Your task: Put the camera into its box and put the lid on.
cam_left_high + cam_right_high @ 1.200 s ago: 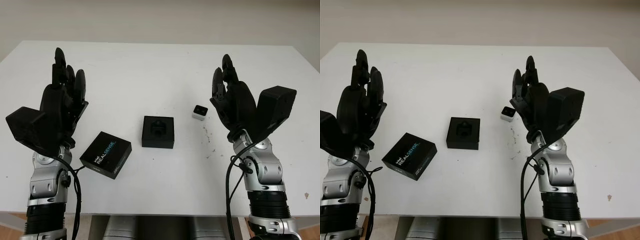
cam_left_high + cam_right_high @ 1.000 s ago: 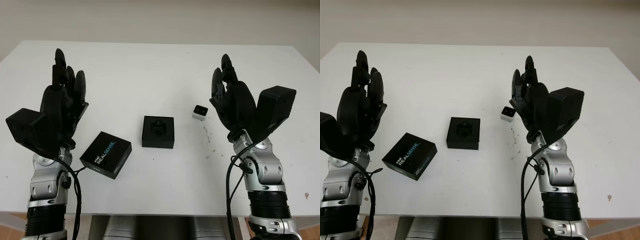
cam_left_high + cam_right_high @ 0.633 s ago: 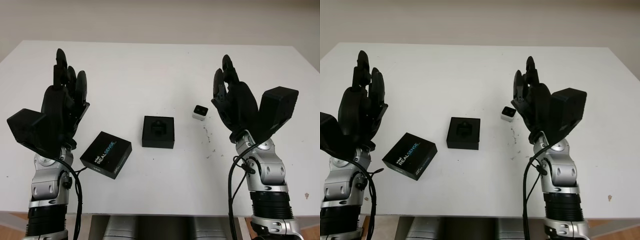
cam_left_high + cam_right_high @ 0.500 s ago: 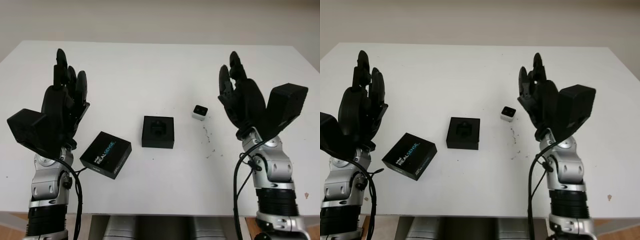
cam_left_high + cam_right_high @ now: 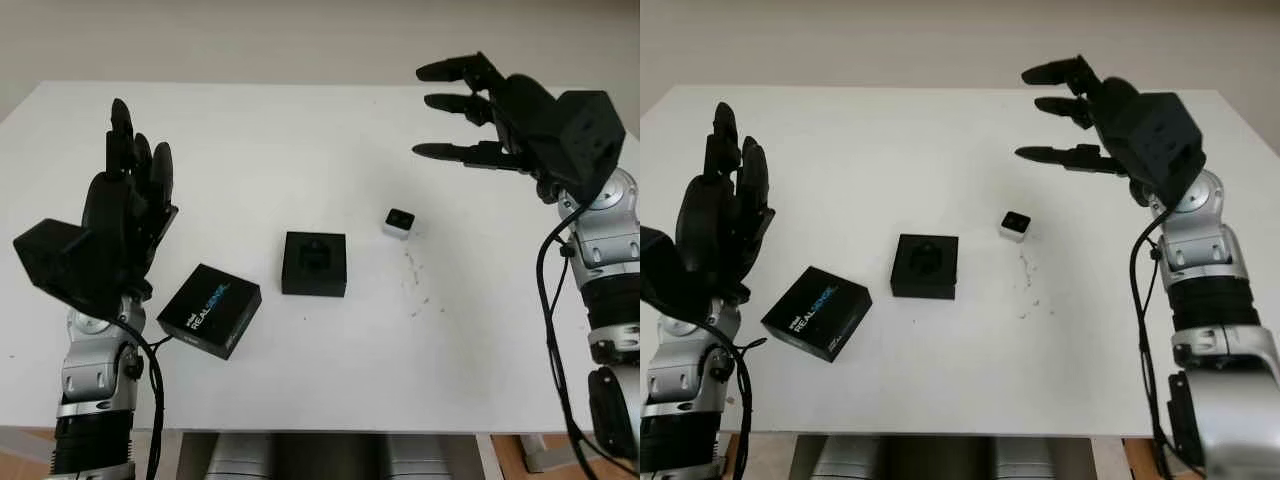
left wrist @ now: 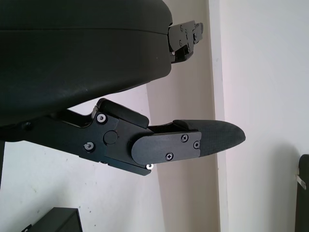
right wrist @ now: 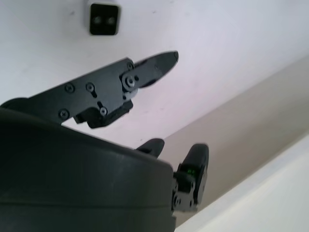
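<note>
Since a moment ago the right hand (image 5: 470,110) has swung up and away from the table's near side; it now hangs in the air above the far right of the white table (image 5: 300,130), palm turned down, open and holding nothing. Over on the other side the left hand (image 5: 125,205) has not budged: raised at the near left, open, empty.

All three pieces sit on the table untouched. The small silver-and-black camera (image 5: 399,223) lies right of centre, well below and nearer than the right hand. The open black box (image 5: 314,263) with its moulded insert is in the middle, just left of the camera, with a gap between them. The black lid (image 5: 209,310) lies flat to the near left of the box, close beside the left forearm. The right wrist view also catches the camera (image 7: 104,12) from above.

My worry is the pickup. That camera looks tiny against those three thick fingers, so a descent slightly off could nudge it sliding across the smooth tabletop, or pinch it at a corner so it twists. A crooked grasp would likely leave it cocked in the insert, and then the lid would not seat. The left arm could also brush the lid, being so near it.

As for writing, the lid reads "REALSENSE" in pale letters, with a smaller word before it that I can't read.
</note>
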